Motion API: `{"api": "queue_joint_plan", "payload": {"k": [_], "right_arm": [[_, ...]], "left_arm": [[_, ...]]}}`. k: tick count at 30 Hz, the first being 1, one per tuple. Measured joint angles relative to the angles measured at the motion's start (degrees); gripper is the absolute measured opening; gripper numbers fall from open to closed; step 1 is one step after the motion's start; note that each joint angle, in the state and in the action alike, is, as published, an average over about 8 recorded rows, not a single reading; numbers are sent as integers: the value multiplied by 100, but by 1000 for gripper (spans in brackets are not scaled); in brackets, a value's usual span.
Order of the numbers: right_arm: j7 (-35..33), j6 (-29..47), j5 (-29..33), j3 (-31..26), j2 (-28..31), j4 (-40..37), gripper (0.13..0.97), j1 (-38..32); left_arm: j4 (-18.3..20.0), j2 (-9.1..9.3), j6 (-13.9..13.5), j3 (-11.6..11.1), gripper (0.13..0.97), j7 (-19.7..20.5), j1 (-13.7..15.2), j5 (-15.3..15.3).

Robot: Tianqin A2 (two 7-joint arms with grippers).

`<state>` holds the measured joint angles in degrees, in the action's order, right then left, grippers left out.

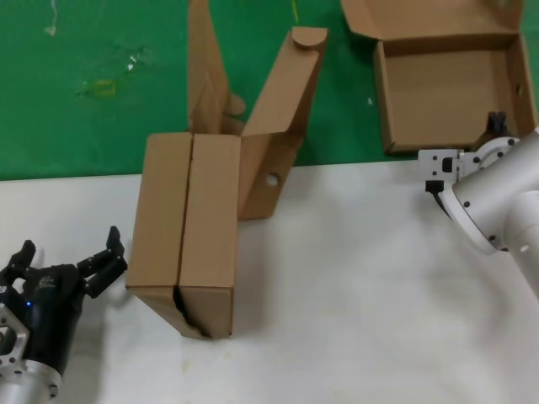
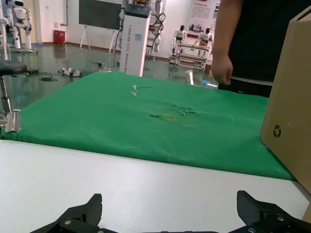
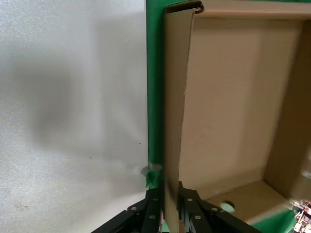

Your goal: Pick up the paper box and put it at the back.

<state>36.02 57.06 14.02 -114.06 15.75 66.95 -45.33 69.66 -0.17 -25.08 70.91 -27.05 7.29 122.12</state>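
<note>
While its near wall is pinched between the right gripper fingers, the paper box sits on the green back, left gripper splayed idle over the desk.

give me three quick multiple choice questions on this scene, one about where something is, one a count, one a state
1. Where does the open paper box lie?
A. on the green back surface
B. on the white tabletop
C. on top of the paired boxes

2. How many brown boxes stand upright side by side?
A. one
B. two
C. four

3. What is the right gripper doing?
A. hanging open above the table
B. pinching the paper box's side wall
C. resting on the paired boxes

Answers:
1 A, green back surface surrounds the box.
2 B, the paired boxes are two, with a seam between.
3 B, the right wrist view shows its fingers closed on the wall edge. The left gripper waits open on the white tabletop.
</note>
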Motion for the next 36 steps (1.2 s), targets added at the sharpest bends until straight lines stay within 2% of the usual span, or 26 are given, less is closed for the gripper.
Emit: {"api": "queue_joint_plan", "payload": {"k": [6,10,18,19,27,29,31,36], "right_arm": [[-111,5,-24,132,-24,124,220,57],[-275,184,-169,223,18,422,220,145],[-631,661,-536,597,240,1746,358,445],[-656,696,-583,687,267,1971,358,494],[-483,506,-1356,1931,165,3915,566,1110],[-397,360,-1636,2314,81,4311,566,1297],[-341,228,-1862,2618,9,4575,566,1438],[-313,12,-2204,2974,-82,4799,693,1591]], "left_arm": [[70,1,32,30,966,35,-24,-42],[132,4,69,78,966,51,-47,-59],[253,9,136,204,966,42,-116,-47],[273,8,149,224,966,57,-123,-54],[614,-45,372,534,966,360,-148,-268],[741,-57,445,633,966,437,-153,-344],[851,-64,511,718,966,497,-154,-412],[988,-86,626,846,966,587,-148,-523]]}}
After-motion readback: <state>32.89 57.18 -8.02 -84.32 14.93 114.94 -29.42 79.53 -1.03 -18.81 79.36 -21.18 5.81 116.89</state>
